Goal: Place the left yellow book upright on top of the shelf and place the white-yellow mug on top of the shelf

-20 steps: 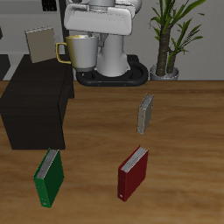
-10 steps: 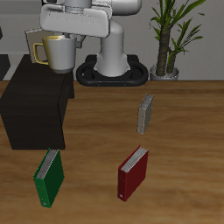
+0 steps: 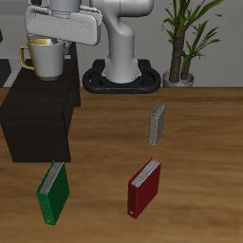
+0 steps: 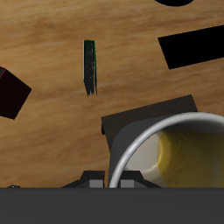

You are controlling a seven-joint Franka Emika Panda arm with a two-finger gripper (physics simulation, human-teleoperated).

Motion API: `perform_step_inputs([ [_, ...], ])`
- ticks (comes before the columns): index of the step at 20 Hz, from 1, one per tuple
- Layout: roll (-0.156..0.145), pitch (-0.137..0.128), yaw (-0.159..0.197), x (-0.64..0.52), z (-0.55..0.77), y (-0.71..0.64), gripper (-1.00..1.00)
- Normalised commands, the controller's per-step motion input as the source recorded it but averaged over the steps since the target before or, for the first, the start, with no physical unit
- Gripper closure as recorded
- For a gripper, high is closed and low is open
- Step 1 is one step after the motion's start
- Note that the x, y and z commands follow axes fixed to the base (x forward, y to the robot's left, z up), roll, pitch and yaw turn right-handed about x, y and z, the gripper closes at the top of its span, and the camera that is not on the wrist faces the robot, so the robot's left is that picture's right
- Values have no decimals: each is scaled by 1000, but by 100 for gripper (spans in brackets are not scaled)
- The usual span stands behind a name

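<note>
The white-yellow mug [image 3: 46,61] hangs upright from my gripper [image 3: 51,40], which is shut on its rim. The yellow handle points away from the robot base. The mug is over the back part of the shelf [image 3: 38,119], a black box with a flat top. I cannot tell whether it touches the top. In the wrist view the mug's rim and olive inside [image 4: 179,150] fill the space just under the fingers. The left yellow book is hidden behind the mug and gripper. A look-alike tan book [image 3: 158,123] stands on the table.
A green book [image 3: 53,191] and a red book [image 3: 144,186] lie near the table's front edge; both also show in the wrist view, green book [image 4: 89,66], red book [image 4: 10,92]. A potted plant [image 3: 182,43] stands at the back beside the robot base.
My gripper has carried the mug sideways from in front of the robot base to above the shelf's back part. The mug now covers the book that stood on the shelf.
</note>
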Motion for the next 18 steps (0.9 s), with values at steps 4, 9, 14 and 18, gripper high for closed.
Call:
perform_step_inputs([
  [4, -13, -6, -4, -34, 0, -289, 100],
  [9, -18, -6, -27, -8, -49, -285, 100],
  [14, 25, 35, -32, 32, -252, -138, 100],
  [18, -44, 46, -20, 95, -327, -89, 100],
])
